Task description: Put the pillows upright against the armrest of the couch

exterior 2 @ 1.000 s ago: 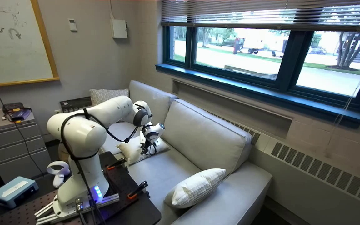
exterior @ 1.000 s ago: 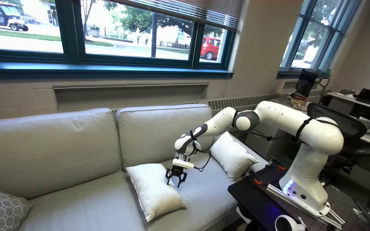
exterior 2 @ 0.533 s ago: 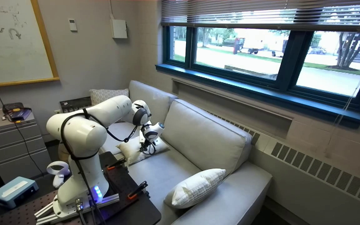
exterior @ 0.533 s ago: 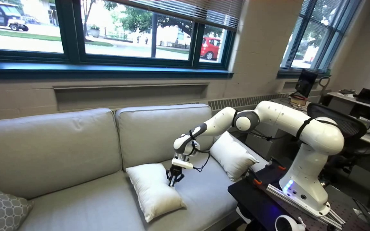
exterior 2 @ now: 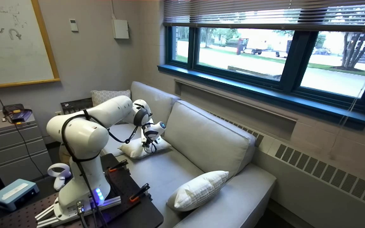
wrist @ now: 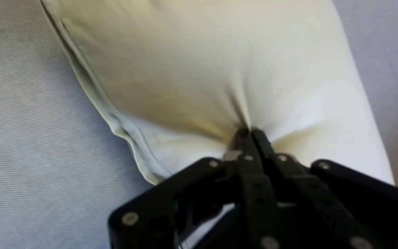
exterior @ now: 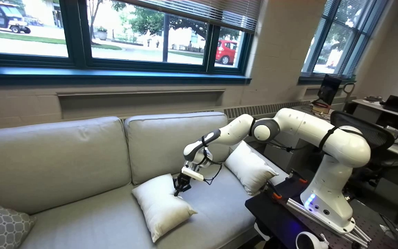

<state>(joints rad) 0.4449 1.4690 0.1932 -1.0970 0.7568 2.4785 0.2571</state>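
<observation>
A cream-white pillow point(exterior: 162, 207) lies flat on the seat of the beige-grey couch point(exterior: 81, 221). My gripper point(wrist: 249, 132) is shut on a pinch of its cover; in the wrist view creases fan out from the fingertips point(wrist: 262, 138). The held pillow point(exterior 2: 135, 148) sits partly behind the arm in an exterior view. Apart from it, the other cream-white pillow point(exterior 2: 200, 190) rests tilted beside the armrest point(exterior 2: 242, 196), one side leaning on it. In an exterior view that pillow point(exterior: 249, 167) stands to the right of the gripper, near the back cushion.
A grey patterned pillow point(exterior: 0, 224) is at the couch's far end. The black robot table point(exterior 2: 138, 209) with its clamps point(exterior 2: 139, 191) borders the couch front. Back cushions point(exterior: 178, 141) rise behind the held pillow, with the window sill point(exterior: 116, 76) above.
The jaws have closed, pinching the pillow's cover. Wrist and gripper have tilted and shifted slightly toward the patterned pillow's end, and the held pillow has moved a little with them. The armrest pillow looks unmoved.
</observation>
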